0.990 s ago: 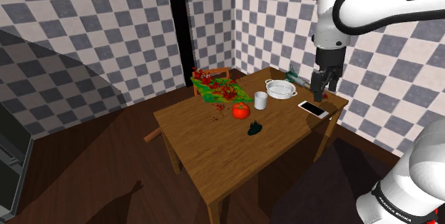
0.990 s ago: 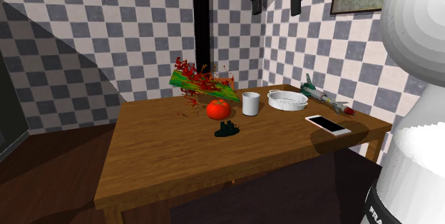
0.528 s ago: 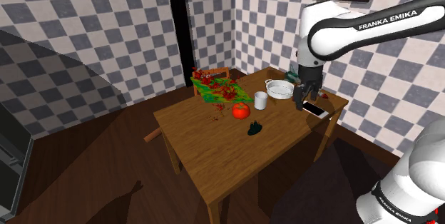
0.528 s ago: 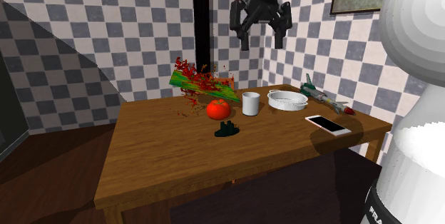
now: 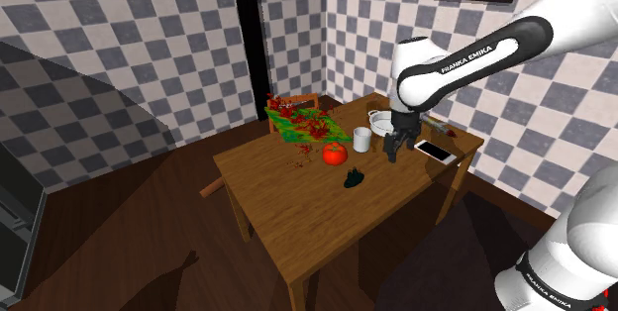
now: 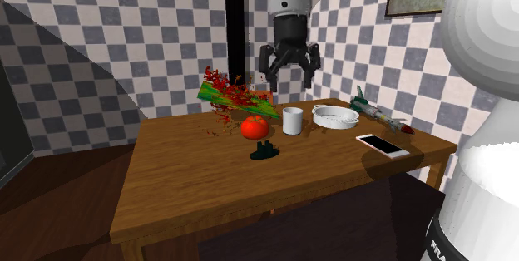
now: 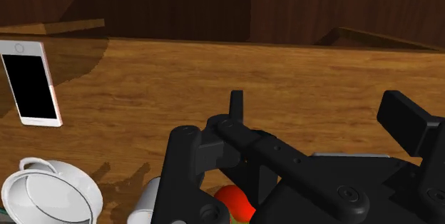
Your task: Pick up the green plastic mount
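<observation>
Second exterior view is taken as guide: the pincer (image 6: 289, 75), spread wide and empty, is held above the counter (image 6: 191, 184) near the white mug (image 6: 292, 120), the dark green mount (image 6: 265, 151) is set mid-counter just beside the tomato (image 6: 254, 126), so it should be straddled squarely, the tomato left untouched.

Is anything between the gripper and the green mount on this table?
Nothing visible blocks it. The gripper, jaws open, hangs above the table; the white mug and tomato stand close beside the green mount.
</observation>
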Available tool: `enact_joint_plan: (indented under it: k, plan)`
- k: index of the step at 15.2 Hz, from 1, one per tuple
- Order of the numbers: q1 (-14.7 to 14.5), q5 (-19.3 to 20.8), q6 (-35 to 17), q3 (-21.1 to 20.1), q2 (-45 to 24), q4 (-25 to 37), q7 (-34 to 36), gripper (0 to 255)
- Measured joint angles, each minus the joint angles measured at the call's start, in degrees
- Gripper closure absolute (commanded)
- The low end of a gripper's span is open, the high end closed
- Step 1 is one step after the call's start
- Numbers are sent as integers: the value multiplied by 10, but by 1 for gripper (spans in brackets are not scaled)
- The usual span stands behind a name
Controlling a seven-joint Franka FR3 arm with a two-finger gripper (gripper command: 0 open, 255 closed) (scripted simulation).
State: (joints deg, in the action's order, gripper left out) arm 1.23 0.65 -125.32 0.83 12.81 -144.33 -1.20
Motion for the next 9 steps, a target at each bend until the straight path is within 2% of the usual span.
enact_joint_plan:
  k: [9]
  plan:
    - [5, -5, -146, 6, -208, 88, -15, 0]
